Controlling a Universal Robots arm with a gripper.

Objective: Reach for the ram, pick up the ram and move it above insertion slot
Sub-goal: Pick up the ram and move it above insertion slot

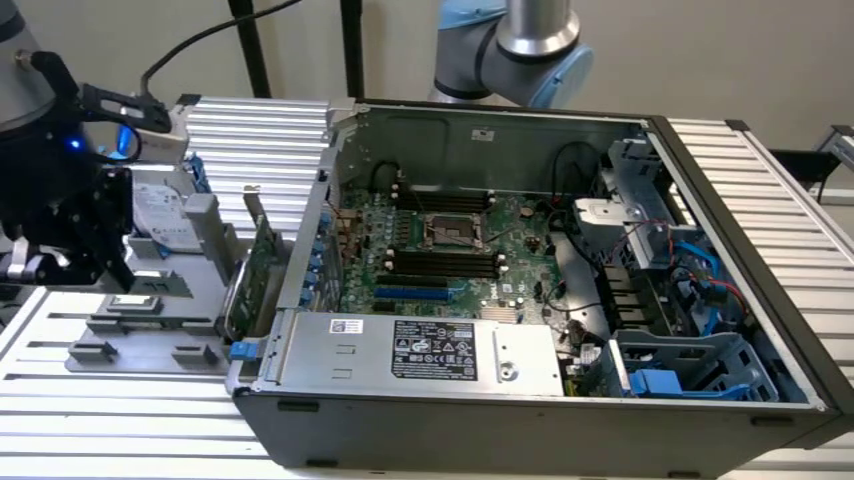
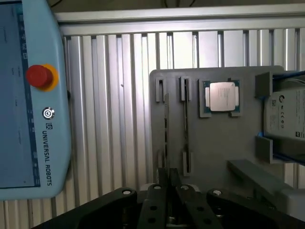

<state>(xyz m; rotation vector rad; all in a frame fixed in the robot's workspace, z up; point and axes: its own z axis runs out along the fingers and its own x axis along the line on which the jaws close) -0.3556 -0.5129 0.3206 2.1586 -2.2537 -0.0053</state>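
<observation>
The ram point(image 2: 166, 129) stands on edge in the grey fixture point(image 2: 224, 143), its near end just under my claw point(image 2: 167, 179); the claw is shut, but I cannot tell whether it has hold of the stick. A processor point(image 2: 221, 97) and a drive point(image 2: 286, 114) sit on the same fixture, and the teach pendant point(image 2: 28, 119) lies beside it. The insertion slot point(image 1: 441, 262) is well apart, among the black sockets inside the open computer case point(image 1: 534, 430).
</observation>
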